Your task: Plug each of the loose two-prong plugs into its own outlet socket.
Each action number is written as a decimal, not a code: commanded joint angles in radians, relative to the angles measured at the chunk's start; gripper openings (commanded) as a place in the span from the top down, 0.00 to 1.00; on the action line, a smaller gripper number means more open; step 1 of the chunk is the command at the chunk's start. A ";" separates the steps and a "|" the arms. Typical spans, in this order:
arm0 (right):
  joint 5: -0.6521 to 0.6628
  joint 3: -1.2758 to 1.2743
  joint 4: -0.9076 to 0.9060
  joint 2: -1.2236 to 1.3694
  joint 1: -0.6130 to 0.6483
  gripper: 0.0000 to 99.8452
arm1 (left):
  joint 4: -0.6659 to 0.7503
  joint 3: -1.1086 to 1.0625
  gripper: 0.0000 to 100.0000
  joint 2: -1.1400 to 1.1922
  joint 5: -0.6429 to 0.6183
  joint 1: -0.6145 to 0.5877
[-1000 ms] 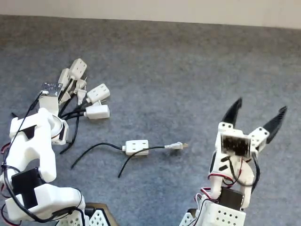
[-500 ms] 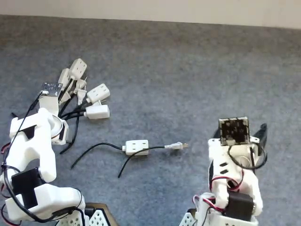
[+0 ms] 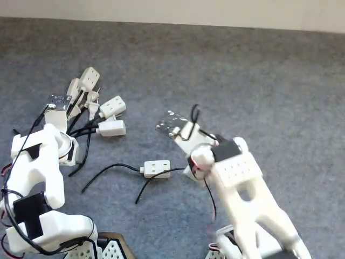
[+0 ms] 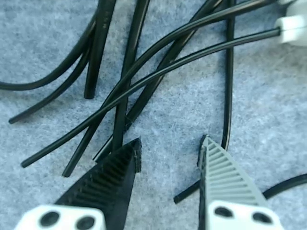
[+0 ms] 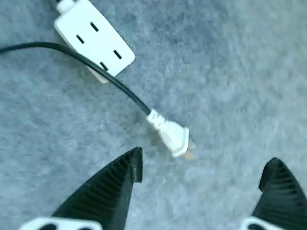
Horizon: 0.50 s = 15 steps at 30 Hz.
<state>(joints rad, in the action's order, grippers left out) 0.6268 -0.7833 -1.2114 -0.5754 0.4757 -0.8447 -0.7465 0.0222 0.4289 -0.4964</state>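
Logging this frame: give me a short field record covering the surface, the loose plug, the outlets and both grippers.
surface: grey carpet-like mat
loose plug: white two-prong plug on a black cord, lying flat, not plugged in
nearest outlet: white rectangular outlet block, apart from the plug, with the plug's cord crossing it
right gripper: open, over the plug, holding nothing
left gripper: open, over tangled black cords
other outlets: cluster of white outlet blocks by the left arm

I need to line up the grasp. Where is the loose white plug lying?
In the right wrist view the white plug lies just ahead of the open right tool, near the white outlet socket.
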 commanded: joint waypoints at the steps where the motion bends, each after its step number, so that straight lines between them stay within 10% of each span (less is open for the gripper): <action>1: 0.118 0.111 0.102 0.214 -0.012 0.63 | 0.009 -0.015 0.78 0.001 -0.009 0.015; 15: 0.133 0.143 0.197 0.305 0.004 0.63 | 0.009 -0.015 0.78 -0.001 -0.008 0.015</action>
<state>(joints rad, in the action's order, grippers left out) 0.7557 -0.6928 -1.0733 -0.2654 0.4757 -0.8447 -0.7465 0.0222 0.4289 -0.4964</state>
